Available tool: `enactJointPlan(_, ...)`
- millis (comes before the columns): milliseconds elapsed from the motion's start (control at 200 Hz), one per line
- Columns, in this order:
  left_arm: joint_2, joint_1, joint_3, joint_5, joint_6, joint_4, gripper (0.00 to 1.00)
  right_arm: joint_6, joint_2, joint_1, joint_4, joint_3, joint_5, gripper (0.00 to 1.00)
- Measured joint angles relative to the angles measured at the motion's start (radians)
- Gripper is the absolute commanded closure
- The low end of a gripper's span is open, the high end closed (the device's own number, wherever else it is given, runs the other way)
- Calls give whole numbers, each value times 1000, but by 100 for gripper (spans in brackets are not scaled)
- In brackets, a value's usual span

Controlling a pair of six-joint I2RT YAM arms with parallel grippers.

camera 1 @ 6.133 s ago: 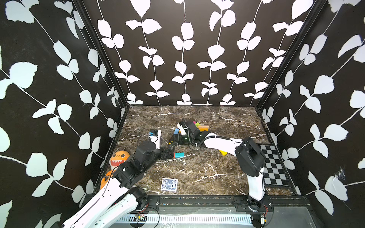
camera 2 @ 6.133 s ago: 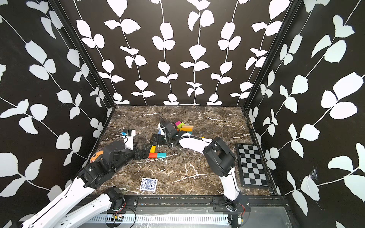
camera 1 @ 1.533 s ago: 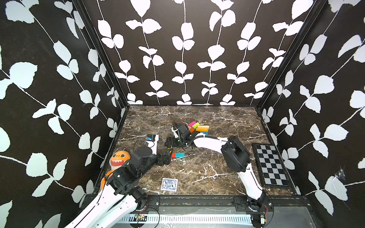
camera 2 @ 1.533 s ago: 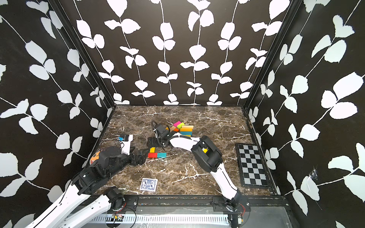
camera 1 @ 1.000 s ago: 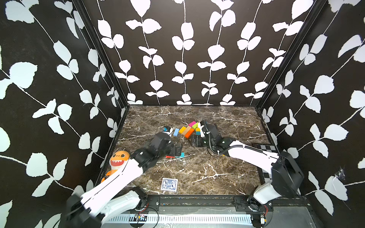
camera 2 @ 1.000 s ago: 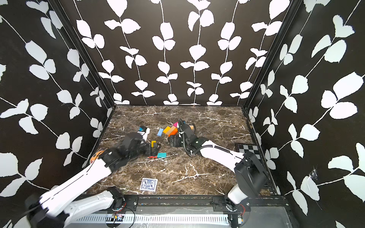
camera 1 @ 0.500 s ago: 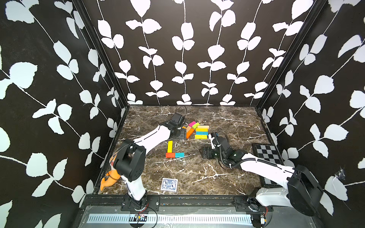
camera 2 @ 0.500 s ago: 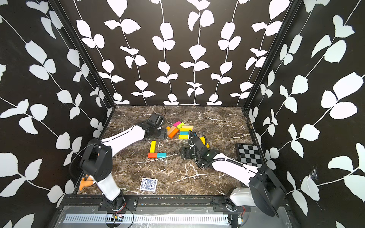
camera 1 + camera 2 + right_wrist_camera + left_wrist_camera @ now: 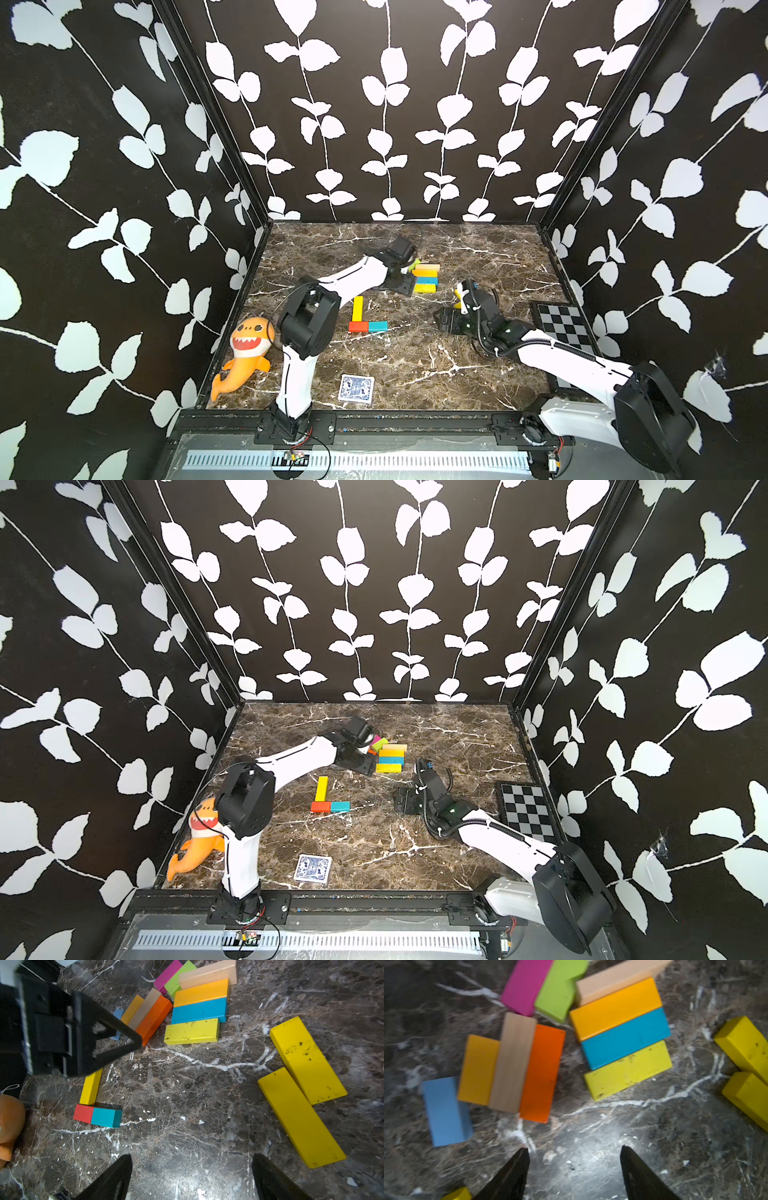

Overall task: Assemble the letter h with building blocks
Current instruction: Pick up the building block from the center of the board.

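Observation:
A yellow block (image 9: 357, 308) lies on the marble floor, its near end meeting a red block (image 9: 358, 326) and a teal block (image 9: 377, 326) laid end to end. Behind them is the loose pile of building blocks (image 9: 426, 274), with orange (image 9: 615, 1008), blue (image 9: 626, 1038) and yellow (image 9: 628, 1070) ones side by side. My left gripper (image 9: 574, 1149) hovers open and empty just short of the pile (image 9: 390, 756). My right gripper (image 9: 191, 1157) is open over bare floor, with two yellow blocks (image 9: 305, 1059) (image 9: 299, 1115) beside it.
An orange shark plush (image 9: 245, 353) lies by the left wall. A blue card deck (image 9: 355, 388) sits near the front edge, and a checkerboard (image 9: 563, 326) lies by the right wall. In the right wrist view the left gripper (image 9: 83, 1032) overlaps part of the pile.
My left arm has swung from the placed blocks back to the pile, and its jaws have narrowed. My right arm has pulled away from the pile toward the right front.

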Motion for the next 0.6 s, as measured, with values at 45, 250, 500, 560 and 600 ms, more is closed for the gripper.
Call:
enactJointPlan(45, 12, -9, -2, 1, -3, -10, 21, 0, -8, -5, 0, -1, -3, 10)
enactJointPlan(250, 23, 7, -37, -19, -19, -32, 20, 0, -47, -23, 0, -1, -7, 9)
enactJointPlan(500, 41, 37, -42, -44, -24, -39, 20, -1, -60, -39, -3, -1, -7, 9)
enactJointPlan(560, 61, 41, -19, -48, -19, -42, 21, -1, -60, -41, -6, -1, -7, 9)
enactJointPlan(600, 79, 42, 1, -50, -15, -45, 21, -1, -61, -42, -8, -2, -8, 9)
